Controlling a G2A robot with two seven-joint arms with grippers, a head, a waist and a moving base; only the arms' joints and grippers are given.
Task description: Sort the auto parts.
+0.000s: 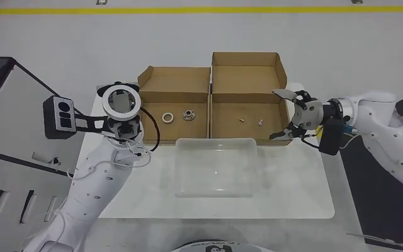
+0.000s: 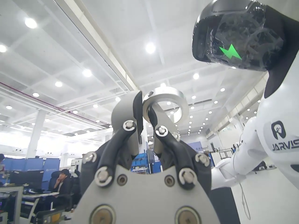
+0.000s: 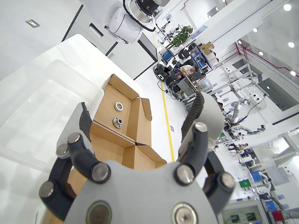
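With left gripper (image 2: 145, 108), pinches the wall of a large silver metal ring (image 2: 167, 94), raised at 9 o'clock of left brown cardboard box (image 1: 173, 79). With right gripper (image 1: 284, 114), spread wide and empty, hovers at 3 o'clock of right brown cardboard box (image 1: 245, 79). Clear plastic tray (image 1: 217, 170) at 6 o'clock of both.

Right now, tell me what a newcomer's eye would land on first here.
The left gripper holds a big metal ring high, toward the top camera, beside the left box. That box holds two round parts, the right box two screws, with a clear tray in front. The right gripper hangs open at the right box's outer edge.
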